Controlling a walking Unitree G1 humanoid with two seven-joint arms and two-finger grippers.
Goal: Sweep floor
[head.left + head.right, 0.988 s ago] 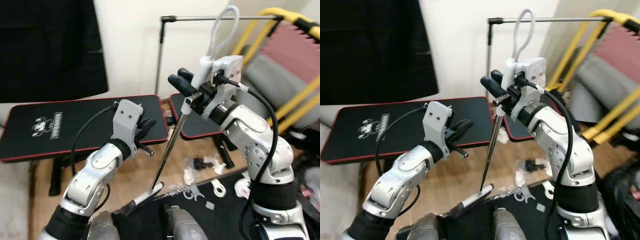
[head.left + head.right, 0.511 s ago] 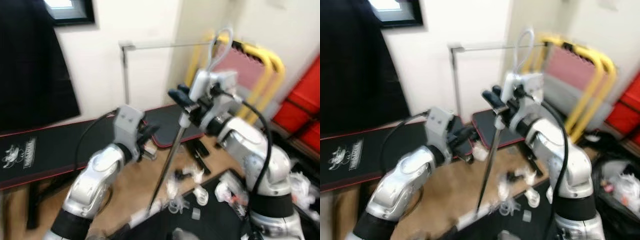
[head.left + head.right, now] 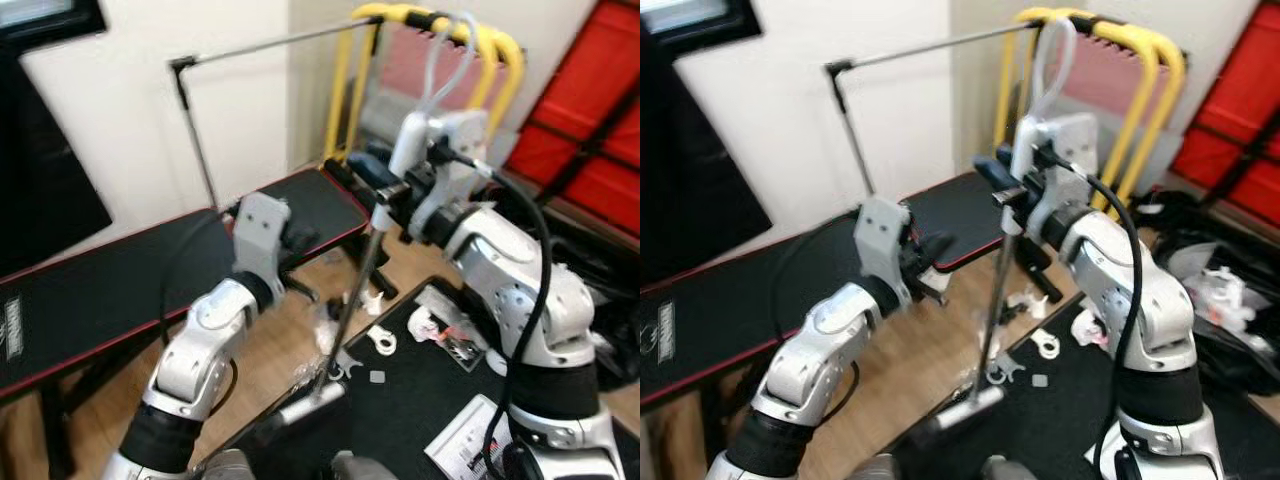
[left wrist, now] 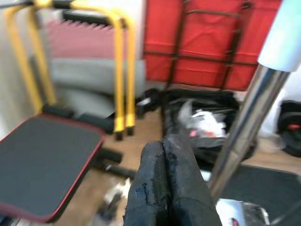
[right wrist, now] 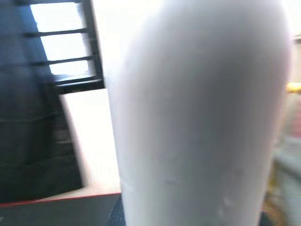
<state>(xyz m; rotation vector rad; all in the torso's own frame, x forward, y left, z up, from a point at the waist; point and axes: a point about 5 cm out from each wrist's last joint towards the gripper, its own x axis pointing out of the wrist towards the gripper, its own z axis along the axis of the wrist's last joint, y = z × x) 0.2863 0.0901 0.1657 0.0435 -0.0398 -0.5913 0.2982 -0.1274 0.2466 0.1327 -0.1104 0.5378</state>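
Nearest, on the black floor mat [image 3: 420, 400]: a white printed packet [image 3: 462, 440] at the near right edge, and the broom head [image 3: 300, 408] resting at the mat's left border against the wooden floor [image 3: 270, 370]. Scattered just beyond the head: small white scraps and a white ring [image 3: 383, 342]; no bin or dustpan to be made out, and the contents of the dark bags at far right too blurred to tell. Rising from the head, tilted toward the upper right: the metal broom pole [image 3: 352, 300], white-capped at the top. Clamped on that cap, raised to chest height on a bent elbow: the right claw [image 3: 378, 196], black fingers closed around the handle, which looms as a white blur in the right wrist view. Left claw [image 3: 300, 240] held up beside the pole on a bent forearm, not touching it, fingers [image 4: 167, 188] pressed together on nothing in the left wrist view. Behind both arms: a black, red-edged padded surface [image 3: 100, 290], a thin metal rail [image 3: 270, 40] on a post, then a yellow tube frame [image 3: 440, 30] and red panels [image 3: 590, 130] against the wall.
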